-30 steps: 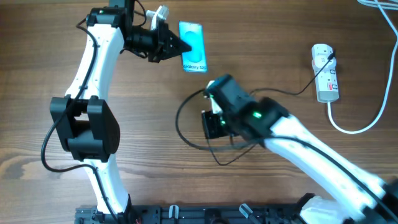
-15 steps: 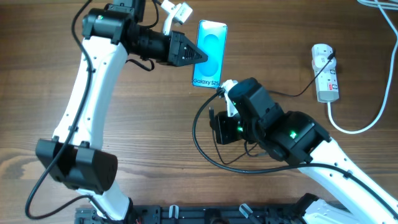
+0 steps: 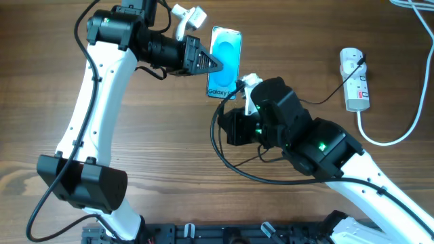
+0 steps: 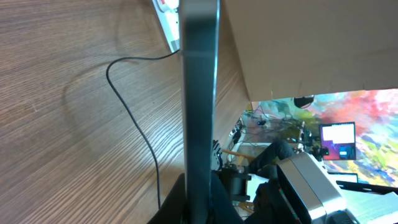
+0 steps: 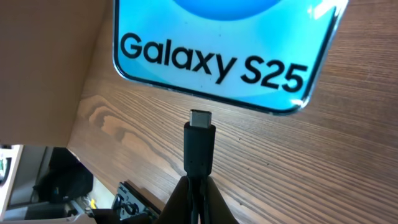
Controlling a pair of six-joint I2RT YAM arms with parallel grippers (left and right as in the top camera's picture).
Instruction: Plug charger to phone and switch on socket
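1. My left gripper (image 3: 205,62) clamps the flat cyan-screened smartphone (image 3: 224,59).
2. My right gripper (image 5: 198,186) pinches the thin black charger cable (image 5: 199,143), tip just short of the smartphone's edge.
3. White oblong power strip (image 3: 355,80): far right.

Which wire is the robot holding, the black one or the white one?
The thin black charger cable: the right fingers pinch its plug tip close to the phone. The thick white cord lies untouched by the power strip.

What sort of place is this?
Likely a robotics lab or workshop: a left arm holding a phone and a right arm holding a charger over a wooden table, with a monitor and cluttered gear behind.
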